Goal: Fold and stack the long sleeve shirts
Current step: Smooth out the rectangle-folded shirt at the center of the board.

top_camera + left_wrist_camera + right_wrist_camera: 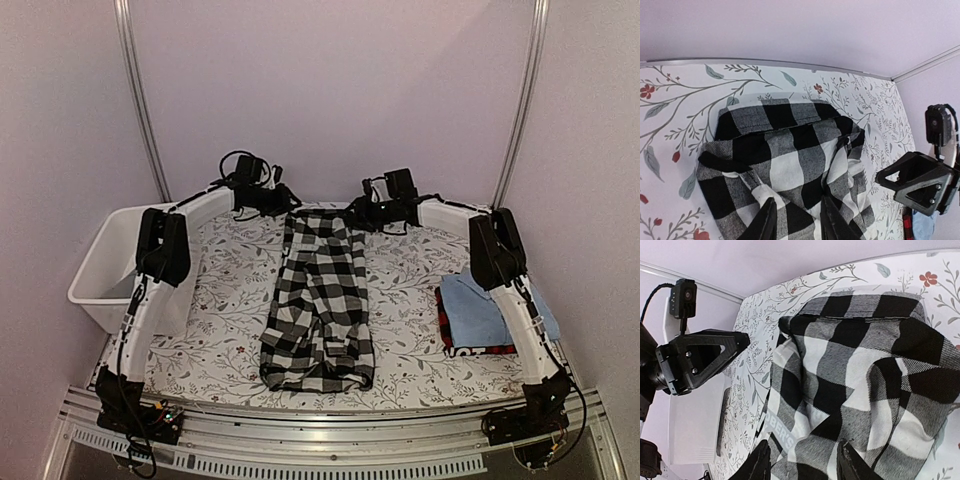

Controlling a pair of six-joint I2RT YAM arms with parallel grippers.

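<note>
At far end of checked shirt [318, 300] w/ left gripper [798, 201] & right gripper [804, 444], prob. to pull it taut & straight on worktop [222, 300] for next fold.

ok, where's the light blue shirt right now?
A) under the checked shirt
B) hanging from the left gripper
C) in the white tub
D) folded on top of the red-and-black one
D: the light blue shirt lies folded on the red-and-black shirt, apart from the checked shirt.
</note>
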